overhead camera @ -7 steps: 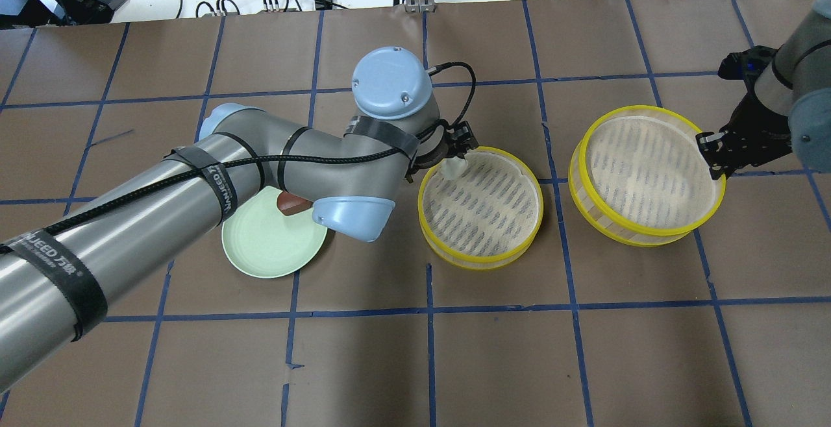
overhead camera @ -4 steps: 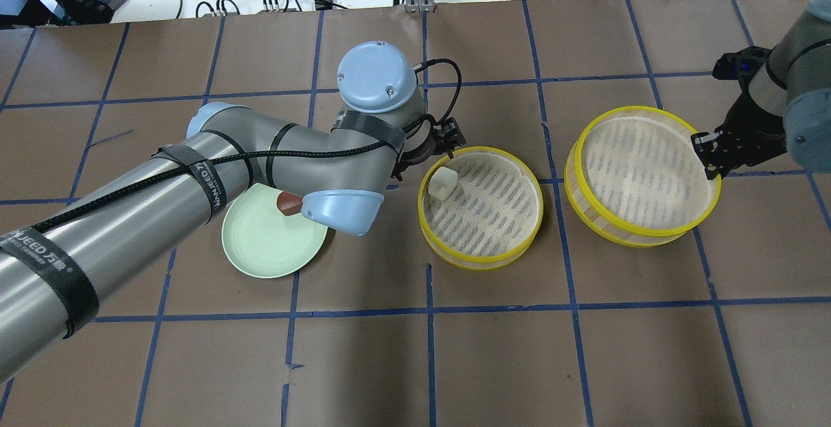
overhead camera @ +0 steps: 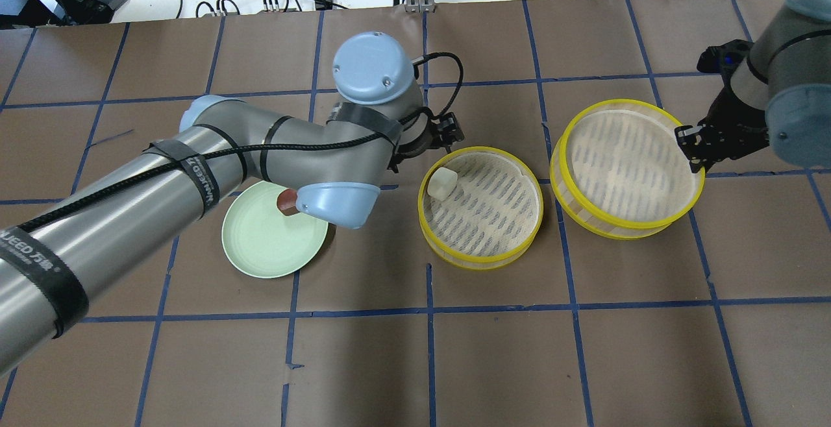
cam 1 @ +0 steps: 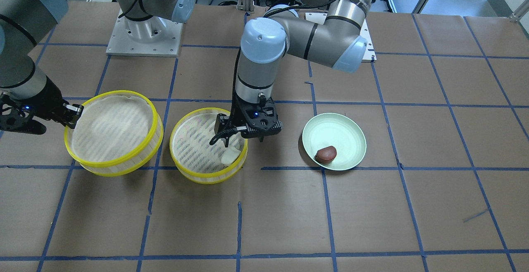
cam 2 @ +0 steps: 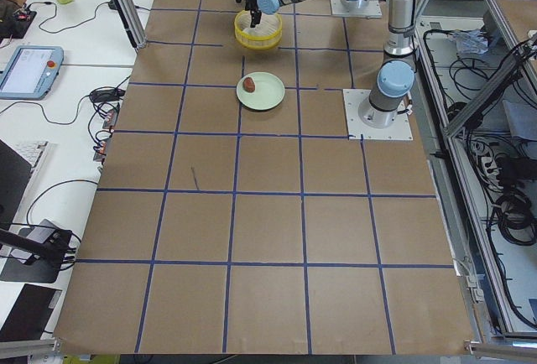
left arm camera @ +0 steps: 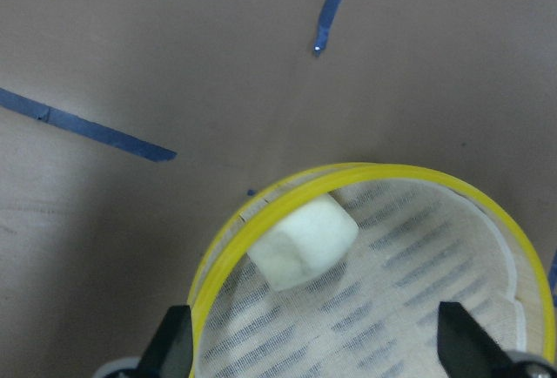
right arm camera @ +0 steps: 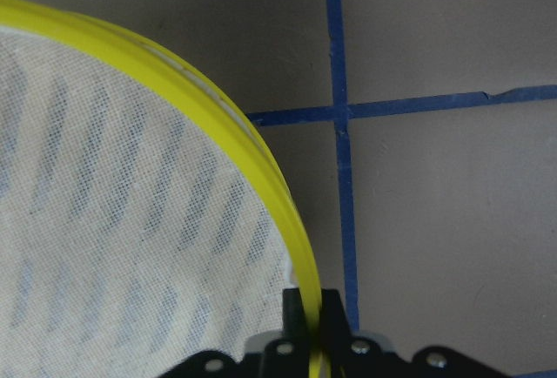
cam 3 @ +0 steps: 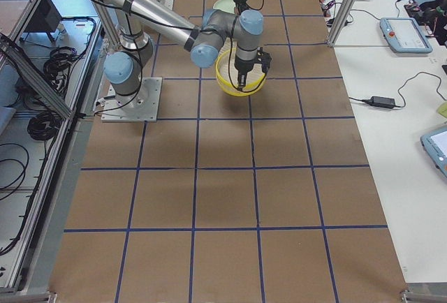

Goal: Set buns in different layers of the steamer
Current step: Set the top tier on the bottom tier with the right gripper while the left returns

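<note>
The white bun (overhead camera: 443, 183) lies inside the middle steamer layer (overhead camera: 480, 263), against its wall on the plate's side; it also shows in the front view (cam 1: 230, 155) and the left wrist view (left arm camera: 303, 243). My left gripper (overhead camera: 449, 132) is open and empty, just above and behind that layer's rim (cam 1: 206, 179). The dark reddish-brown bun (overhead camera: 285, 202) sits on the pale green plate (overhead camera: 260, 252), partly under my left arm. My right gripper (overhead camera: 691, 145) is shut on the rim of the second steamer layer (overhead camera: 623, 232), which it holds tilted and partly raised; the rim shows between the fingers in the right wrist view (right arm camera: 313, 308).
The table is brown paper with a blue tape grid. The plate (cam 1: 351, 139) lies to the left of the middle layer in the overhead view. My left arm's elbow hangs over the plate. Cables and a metal post stand at the table's far edge.
My left gripper let go of the white bun, which now rests in the middle layer, and drew back to the left. My right gripper moved the second layer left, toward the middle one.
</note>
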`<action>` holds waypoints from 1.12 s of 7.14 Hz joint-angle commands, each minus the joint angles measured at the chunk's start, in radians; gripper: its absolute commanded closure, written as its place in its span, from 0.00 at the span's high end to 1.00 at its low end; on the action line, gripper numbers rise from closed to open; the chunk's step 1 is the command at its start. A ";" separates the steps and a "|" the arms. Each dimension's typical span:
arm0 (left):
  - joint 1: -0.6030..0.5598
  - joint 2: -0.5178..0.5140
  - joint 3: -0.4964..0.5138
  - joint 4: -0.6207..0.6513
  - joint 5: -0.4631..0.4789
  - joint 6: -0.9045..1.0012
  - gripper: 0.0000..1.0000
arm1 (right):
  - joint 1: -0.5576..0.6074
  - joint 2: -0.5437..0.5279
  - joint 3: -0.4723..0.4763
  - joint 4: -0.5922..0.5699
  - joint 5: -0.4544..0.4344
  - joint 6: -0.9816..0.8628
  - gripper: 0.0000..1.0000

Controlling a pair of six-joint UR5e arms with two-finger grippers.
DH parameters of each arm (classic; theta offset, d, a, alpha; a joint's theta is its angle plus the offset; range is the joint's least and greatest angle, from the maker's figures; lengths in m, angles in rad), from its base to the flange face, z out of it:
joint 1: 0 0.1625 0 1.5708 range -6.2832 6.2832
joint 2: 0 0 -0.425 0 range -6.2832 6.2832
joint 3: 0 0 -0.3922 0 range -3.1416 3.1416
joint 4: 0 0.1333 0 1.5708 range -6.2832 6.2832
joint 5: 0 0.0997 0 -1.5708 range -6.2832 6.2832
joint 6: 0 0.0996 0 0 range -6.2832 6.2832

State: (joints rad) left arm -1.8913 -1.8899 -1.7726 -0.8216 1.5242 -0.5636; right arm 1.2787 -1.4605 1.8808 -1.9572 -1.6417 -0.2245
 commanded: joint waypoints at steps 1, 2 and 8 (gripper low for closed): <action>0.205 0.052 -0.016 -0.098 0.001 0.333 1.00 | 0.172 0.054 -0.078 0.058 -0.001 0.103 0.07; 0.283 0.070 -0.018 -0.153 0.004 0.429 1.00 | 0.220 0.069 -0.083 0.060 0.012 0.182 0.07; 0.405 0.040 -0.149 -0.189 -0.015 0.461 1.00 | 0.410 0.149 -0.101 0.018 -0.023 0.290 0.07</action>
State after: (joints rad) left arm -1.4847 -1.8373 -1.9001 -1.0103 1.5139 -0.0529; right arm 1.6689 -1.3197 1.7814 -1.9229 -1.6689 0.0430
